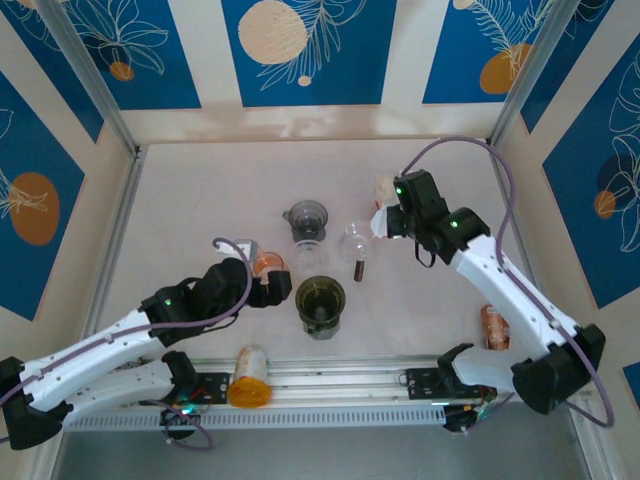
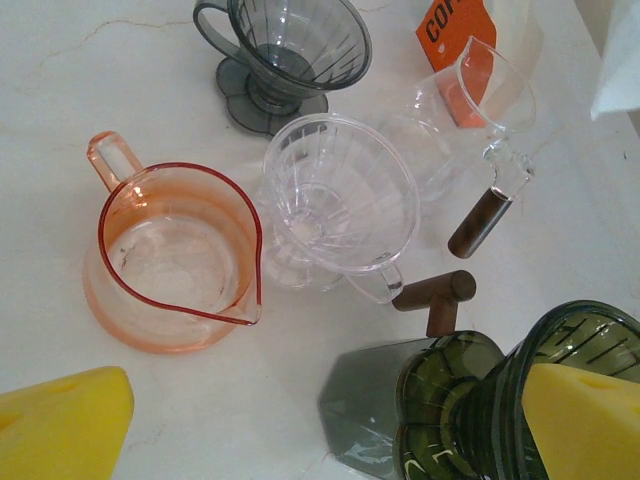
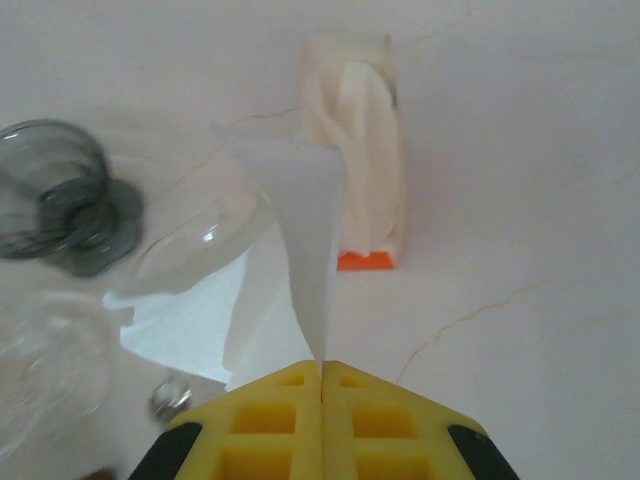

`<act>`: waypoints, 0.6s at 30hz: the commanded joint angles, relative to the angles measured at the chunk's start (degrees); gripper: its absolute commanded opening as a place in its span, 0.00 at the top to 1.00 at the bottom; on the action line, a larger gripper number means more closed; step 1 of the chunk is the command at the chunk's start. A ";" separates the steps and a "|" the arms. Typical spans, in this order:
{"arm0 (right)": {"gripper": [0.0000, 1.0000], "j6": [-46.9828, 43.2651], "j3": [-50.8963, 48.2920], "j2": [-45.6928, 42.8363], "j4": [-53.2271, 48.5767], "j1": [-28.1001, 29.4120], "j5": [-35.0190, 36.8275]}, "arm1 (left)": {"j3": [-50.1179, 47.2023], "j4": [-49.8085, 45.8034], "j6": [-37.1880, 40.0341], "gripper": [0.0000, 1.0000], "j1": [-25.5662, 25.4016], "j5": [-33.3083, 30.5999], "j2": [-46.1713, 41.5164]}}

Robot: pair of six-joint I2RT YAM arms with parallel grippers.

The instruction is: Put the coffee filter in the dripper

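The table (image 1: 200,200) is pale and smooth, with blue leaf walls (image 1: 300,50) behind it. Low in the top view, the left gripper (image 1: 280,290) has its jaws wide apart and holds nothing. It is beside a pink glass jug (image 2: 175,255) and a green dripper (image 1: 320,303). Above them sit a clear dripper (image 2: 340,200) and a grey dripper (image 1: 306,218). Right of the middle, the right gripper (image 3: 322,372) pinches the white paper coffee filter (image 3: 305,220) tight. The filter pack (image 3: 355,150) lies beyond it.
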 commanded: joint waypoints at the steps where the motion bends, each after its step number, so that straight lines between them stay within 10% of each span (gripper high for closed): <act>1: 1.00 5.02 3.13 -4.49 -10.02 3.95 -4.80 | 0.99 -0.68 -0.49 0.00 0.89 0.52 -1.14; 18: 1.00 22.84 23.24 -2.19 -40.77 25.85 -23.51 | 0.47 -0.91 2.63 0.00 1.10 -0.95 -6.71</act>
